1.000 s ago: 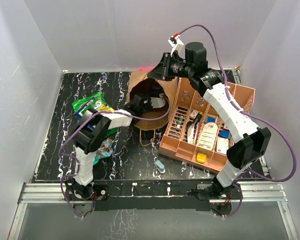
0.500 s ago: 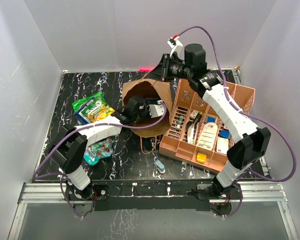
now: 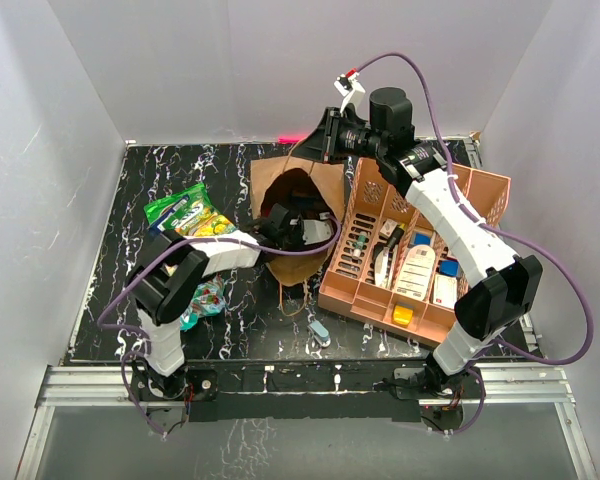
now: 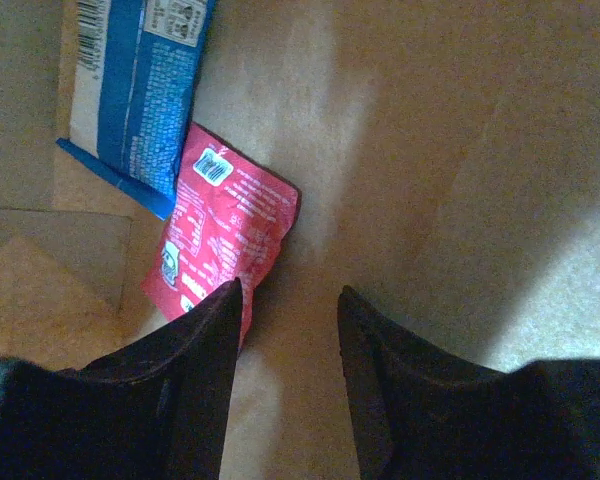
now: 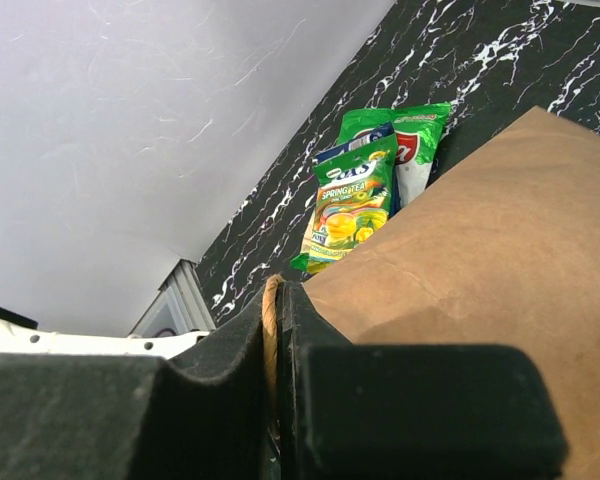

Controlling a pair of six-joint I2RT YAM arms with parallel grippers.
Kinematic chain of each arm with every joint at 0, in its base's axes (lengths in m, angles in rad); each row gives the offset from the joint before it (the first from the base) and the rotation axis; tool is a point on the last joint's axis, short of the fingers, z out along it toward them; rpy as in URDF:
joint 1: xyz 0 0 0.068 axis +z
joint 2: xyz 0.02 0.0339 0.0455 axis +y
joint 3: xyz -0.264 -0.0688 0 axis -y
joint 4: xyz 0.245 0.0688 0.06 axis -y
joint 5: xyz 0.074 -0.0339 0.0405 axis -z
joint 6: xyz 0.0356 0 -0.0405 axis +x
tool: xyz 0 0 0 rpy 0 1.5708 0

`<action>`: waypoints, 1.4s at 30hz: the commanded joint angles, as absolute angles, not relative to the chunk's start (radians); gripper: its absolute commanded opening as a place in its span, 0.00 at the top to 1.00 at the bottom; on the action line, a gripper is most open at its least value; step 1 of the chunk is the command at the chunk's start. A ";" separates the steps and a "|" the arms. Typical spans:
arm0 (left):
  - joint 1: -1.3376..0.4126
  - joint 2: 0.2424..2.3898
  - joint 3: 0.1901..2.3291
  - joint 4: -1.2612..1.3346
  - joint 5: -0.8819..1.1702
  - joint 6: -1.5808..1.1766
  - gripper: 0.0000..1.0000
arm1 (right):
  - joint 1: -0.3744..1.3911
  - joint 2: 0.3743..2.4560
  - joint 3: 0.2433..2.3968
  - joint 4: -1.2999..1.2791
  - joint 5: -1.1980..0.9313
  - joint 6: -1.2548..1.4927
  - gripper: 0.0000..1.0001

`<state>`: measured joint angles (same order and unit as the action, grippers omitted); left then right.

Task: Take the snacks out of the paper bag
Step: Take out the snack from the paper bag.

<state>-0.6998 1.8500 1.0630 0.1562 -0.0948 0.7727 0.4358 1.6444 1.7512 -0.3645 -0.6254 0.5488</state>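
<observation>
The left claw [image 4: 290, 300] hangs released inside the paper bag [image 3: 325, 185], a red snack packet [image 4: 225, 245] at its 10 o'clock. The right claw [image 5: 275, 300] grips the bag's handle [image 5: 271, 335]; green packets [image 3: 185, 215] lie at the bag's 9 o'clock.

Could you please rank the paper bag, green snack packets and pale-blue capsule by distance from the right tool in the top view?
1. paper bag, held in the right tool.
2. green snack packets, to the left.
3. pale-blue capsule, near edge.
</observation>
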 commanded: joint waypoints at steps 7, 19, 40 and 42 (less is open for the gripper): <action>-0.661 2.000 1.159 0.452 -0.301 0.874 0.57 | 0.428 1.601 1.793 -0.307 -0.664 0.567 0.93; -0.644 2.124 1.233 0.770 -0.378 0.977 0.58 | 0.430 1.614 1.804 -0.325 -0.699 0.577 0.93; -0.639 2.002 1.267 0.554 -0.252 0.898 0.78 | 0.431 1.625 1.785 -0.301 -0.700 0.595 0.93; -0.633 2.035 1.292 0.560 -0.258 0.909 0.77 | 0.432 1.630 1.788 -0.296 -0.706 0.604 0.93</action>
